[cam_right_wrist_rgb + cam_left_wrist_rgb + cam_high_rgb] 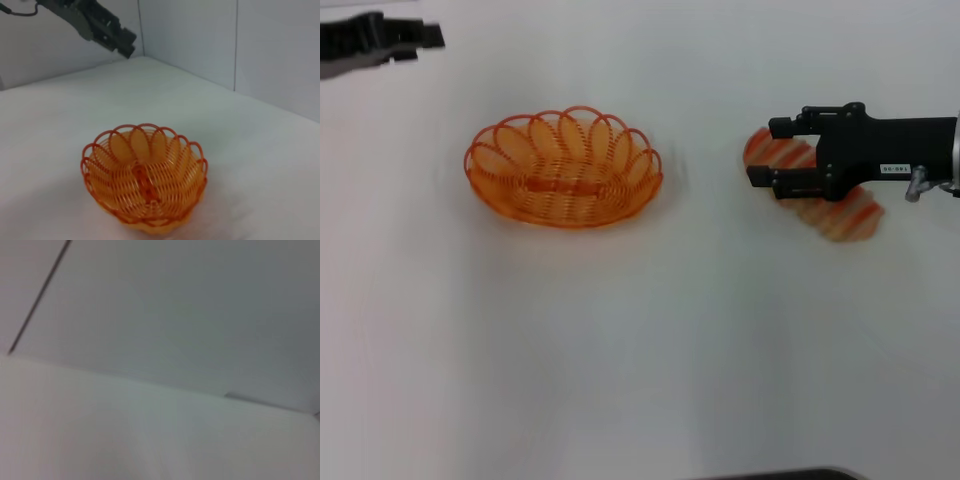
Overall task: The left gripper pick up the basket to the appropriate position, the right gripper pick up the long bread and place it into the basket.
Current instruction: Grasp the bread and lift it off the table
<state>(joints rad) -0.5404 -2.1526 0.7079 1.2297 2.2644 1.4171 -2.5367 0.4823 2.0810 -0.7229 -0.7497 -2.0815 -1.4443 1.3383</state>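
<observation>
Head view: the right gripper [761, 151] hangs over the long bread [820, 195] on the white table [640, 350], fingers apart astride its left end — its white label too small to read. The basket [563, 168] sits well apart; the left gripper [420, 38] hovers far-left, its fingers' state unclear.

long bread [840, 214] partly hidden behind right end effector [760, 153], grip perhaps unclear
</observation>
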